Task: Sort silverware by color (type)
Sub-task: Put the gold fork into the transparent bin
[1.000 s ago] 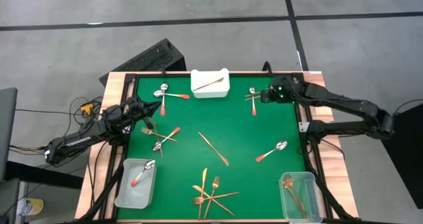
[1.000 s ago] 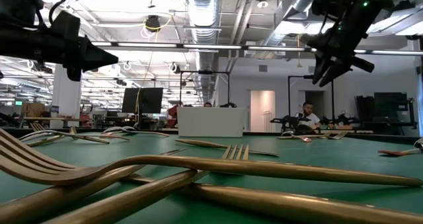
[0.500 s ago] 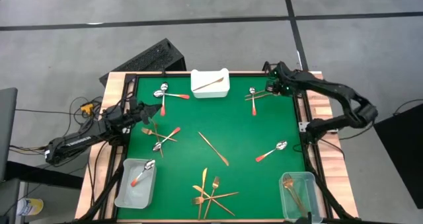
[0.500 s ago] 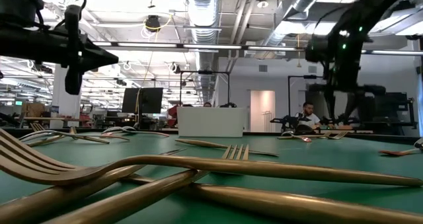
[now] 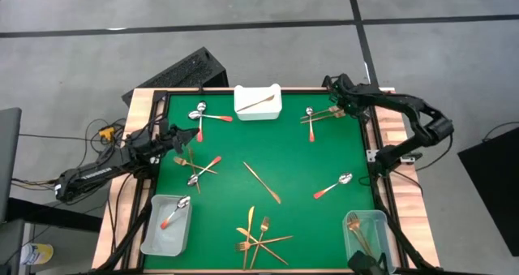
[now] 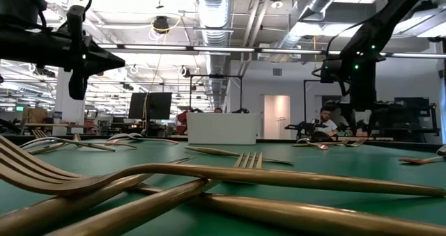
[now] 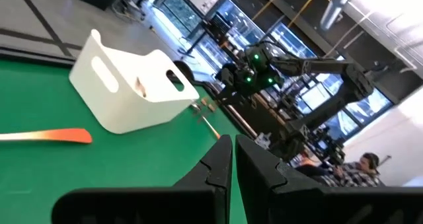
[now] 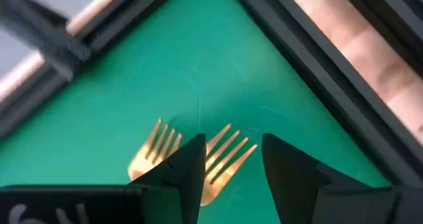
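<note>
Near the far right corner of the green mat point(image 5: 284, 145), finds the right gripper point(image 5: 335, 95) swung in and lowered since a second ago, fingers apart and empty above two gold forks point(image 8: 228, 151). Suggests that a pick of one fork comes next, probably for the clear bin point(image 5: 366, 236) with gold pieces. Shows the tines clearly only in right wrist view; gives just thin gold lines from above. Keeps left gripper point(image 5: 191, 135) closed and empty at the mat's left side.

Mat centre point(image 5: 268, 149) mostly free; one knife point(image 5: 262, 182) lies across it. Tray point(image 5: 258, 102) blocks far edge, bins point(image 5: 166, 225) near corners, fork heap point(image 5: 258, 238) at near edge.
</note>
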### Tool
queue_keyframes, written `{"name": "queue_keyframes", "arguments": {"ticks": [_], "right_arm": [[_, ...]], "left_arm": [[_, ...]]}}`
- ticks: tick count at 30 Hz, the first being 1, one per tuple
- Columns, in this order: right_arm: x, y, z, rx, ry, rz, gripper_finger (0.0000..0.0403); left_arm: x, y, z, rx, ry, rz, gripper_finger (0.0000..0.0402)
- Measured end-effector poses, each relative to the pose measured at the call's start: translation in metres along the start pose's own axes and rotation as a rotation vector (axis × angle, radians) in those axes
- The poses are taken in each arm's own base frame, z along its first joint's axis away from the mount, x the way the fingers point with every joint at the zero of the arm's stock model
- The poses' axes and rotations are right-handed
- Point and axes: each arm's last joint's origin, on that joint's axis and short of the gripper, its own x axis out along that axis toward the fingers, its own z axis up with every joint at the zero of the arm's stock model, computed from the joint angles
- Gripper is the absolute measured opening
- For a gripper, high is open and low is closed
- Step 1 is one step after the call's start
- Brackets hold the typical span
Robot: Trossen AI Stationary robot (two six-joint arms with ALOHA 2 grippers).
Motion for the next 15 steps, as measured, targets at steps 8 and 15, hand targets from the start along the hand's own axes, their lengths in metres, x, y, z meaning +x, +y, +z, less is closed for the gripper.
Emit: {"name": "queue_keyframes", "arguments": {"ticks": [8, 15], "right_arm": [[0.0, -0.002, -0.002, 0.138, 0.037, -0.016, 0.0153], [-0.003, 0.003, -0.013, 0.184, 0.098, 0.019, 0.0134]], "left_arm": [[0.0, 0.0, 0.001, 0.038, -0.034, 0.027, 0.0009], [0.0, 0.001, 0.003, 0.068, -0.066, 0.055, 0.0009]]}}
